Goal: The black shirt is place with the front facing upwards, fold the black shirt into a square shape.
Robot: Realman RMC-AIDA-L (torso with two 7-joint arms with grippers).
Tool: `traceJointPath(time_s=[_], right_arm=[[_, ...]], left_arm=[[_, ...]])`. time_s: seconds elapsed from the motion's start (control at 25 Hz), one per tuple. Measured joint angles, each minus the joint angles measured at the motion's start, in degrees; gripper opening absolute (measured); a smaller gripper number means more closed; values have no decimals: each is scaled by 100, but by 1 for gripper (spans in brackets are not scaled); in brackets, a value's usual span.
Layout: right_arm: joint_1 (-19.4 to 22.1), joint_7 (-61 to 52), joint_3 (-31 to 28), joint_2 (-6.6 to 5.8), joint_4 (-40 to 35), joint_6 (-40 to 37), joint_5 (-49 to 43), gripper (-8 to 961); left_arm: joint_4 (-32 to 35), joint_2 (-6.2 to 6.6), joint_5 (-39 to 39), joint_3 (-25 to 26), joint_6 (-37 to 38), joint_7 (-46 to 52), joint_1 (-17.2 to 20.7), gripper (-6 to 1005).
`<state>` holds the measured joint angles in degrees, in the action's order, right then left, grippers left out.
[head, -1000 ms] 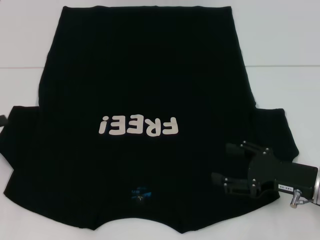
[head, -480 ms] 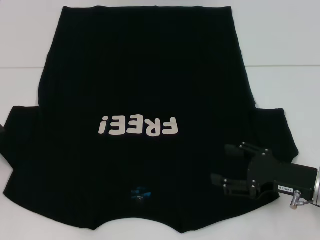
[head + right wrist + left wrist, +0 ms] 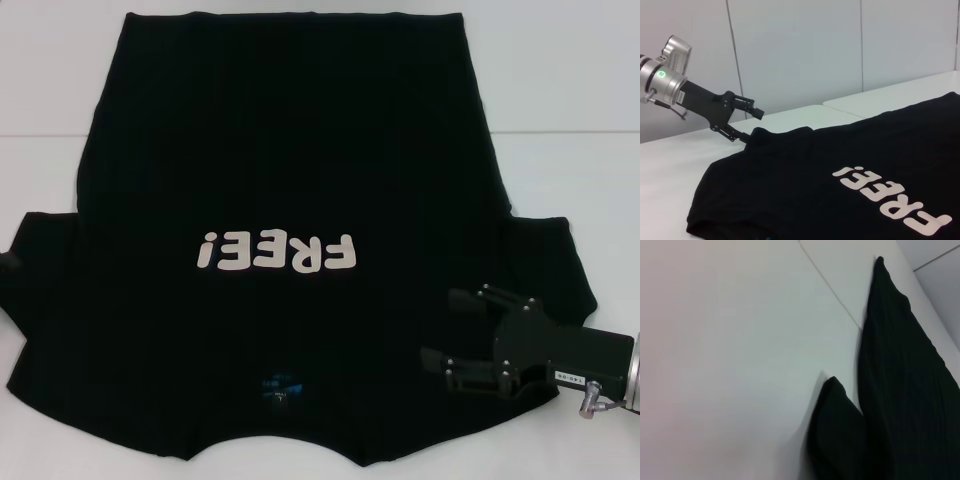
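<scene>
The black shirt [image 3: 290, 200] lay spread flat on the white table [image 3: 560, 90], front up, with its collar toward the robot and its hem at the far side. The white "FREE!" lettering [image 3: 278, 252] ran across the chest, upside down from the head camera, and the small blue neck label [image 3: 280, 384] sat just inside the collar at the near edge.

The right gripper [image 3: 452, 328] was over the shirt's right shoulder area, close beside the right sleeve [image 3: 545, 255]. Its two black fingers [image 3: 478, 298] pointed toward the middle of the shirt and stood spread apart, with dark cloth showing in the gap between them. They held nothing; whether the lower finger touched the fabric could not be told from the head view.

The left gripper [image 3: 751, 125] was at the tip of the left sleeve [image 3: 782, 135], as the right wrist view showed. Its fingers were parted: the upper one stood clear above the cloth, while the lower one reached down to the sleeve's edge at the table. Whether the lower finger touched the cloth could not be made out. In the left wrist view only the sleeve corner [image 3: 837, 435] and the shirt's side edge lay on the white surface.
</scene>
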<state>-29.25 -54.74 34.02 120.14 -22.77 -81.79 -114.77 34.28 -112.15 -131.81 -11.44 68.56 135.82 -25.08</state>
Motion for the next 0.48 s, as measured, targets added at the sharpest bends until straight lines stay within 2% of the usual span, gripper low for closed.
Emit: traceJointPath(time_s=[0.48], right_arm=[[-2, -16, 0, 0, 0, -23, 6, 942]], left_arm=[[-128, -37, -28, -190, -314, -92, -167, 913]])
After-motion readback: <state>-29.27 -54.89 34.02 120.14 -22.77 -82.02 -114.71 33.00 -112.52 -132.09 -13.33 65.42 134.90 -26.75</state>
